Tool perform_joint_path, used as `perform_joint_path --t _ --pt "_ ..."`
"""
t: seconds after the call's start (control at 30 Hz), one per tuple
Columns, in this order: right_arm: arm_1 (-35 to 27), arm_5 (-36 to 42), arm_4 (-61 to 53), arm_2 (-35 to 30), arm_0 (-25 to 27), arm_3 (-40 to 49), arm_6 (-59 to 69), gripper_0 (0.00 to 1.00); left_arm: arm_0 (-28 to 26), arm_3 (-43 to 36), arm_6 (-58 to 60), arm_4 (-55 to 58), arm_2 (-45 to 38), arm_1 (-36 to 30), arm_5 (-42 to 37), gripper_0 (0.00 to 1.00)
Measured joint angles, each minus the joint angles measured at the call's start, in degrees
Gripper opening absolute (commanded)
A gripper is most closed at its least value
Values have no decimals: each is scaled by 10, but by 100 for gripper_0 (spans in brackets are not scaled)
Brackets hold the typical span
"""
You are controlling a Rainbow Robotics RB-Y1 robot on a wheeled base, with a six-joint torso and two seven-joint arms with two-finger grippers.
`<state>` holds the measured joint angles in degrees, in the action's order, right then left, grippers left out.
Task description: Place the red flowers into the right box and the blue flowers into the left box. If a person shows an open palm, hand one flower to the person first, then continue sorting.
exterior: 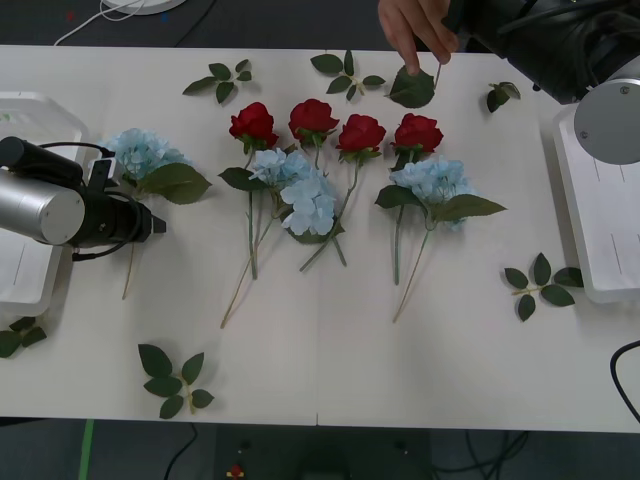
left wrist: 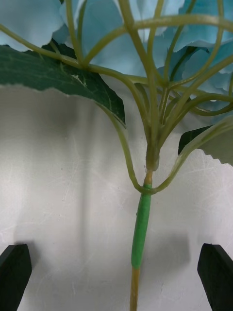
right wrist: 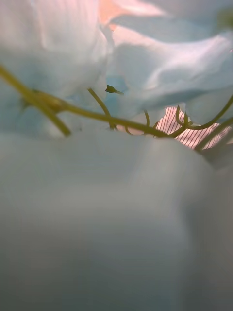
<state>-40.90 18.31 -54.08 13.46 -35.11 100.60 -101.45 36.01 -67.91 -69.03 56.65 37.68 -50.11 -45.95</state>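
Note:
Several red flowers (exterior: 313, 118) lie in a row at mid-table, blooms away from me. Blue flowers (exterior: 303, 192) lie among their stems, with another cluster (exterior: 436, 180) to the right. A third blue flower (exterior: 140, 152) lies beside the left box (exterior: 30, 102). My left gripper (exterior: 155, 222) is open low over that flower's stem (left wrist: 141, 228), one black finger (left wrist: 14, 274) on each side. My right arm (exterior: 535, 40) reaches across the far right, its end by a person's hand (exterior: 415, 30) that pinches a large green leaf (exterior: 411, 88). Pale blue petals (right wrist: 145, 68) sit close to the right wrist camera. The right box (exterior: 600, 230) stands at the right edge.
Loose green leaf sprigs lie scattered: far left-centre (exterior: 225, 78), far centre (exterior: 348, 72), far right (exterior: 503, 94), near the right box (exterior: 540, 282), front left (exterior: 175, 380) and by the left edge (exterior: 20, 336). A white cable (exterior: 110, 15) crosses the far left.

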Motion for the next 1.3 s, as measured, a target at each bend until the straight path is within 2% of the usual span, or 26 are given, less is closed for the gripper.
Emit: perform_joint_path --t 0.77,0.8,0.83,0.87,0.93,1.07,1.3 --pt "0 13 -1 0 0 0 0 100 0 0 0 0 0 0 0 100" --pt "0 28 -2 0 0 0 0 100 0 0 0 0 0 0 0 67" --pt "0 46 -3 -1 0 0 0 100 0 0 0 0 0 0 0 14" --pt "0 78 -6 -5 0 0 0 100 0 0 0 0 0 0 0 0" --pt "0 151 -12 -20 0 1 1 100 0 0 0 0 0 0 0 0" --pt "-2 249 -17 -54 1 8 27 100 0 1 0 0 0 0 0 0" --pt "-47 338 -20 -78 50 80 202 100 0 1 0 0 0 0 0 0"
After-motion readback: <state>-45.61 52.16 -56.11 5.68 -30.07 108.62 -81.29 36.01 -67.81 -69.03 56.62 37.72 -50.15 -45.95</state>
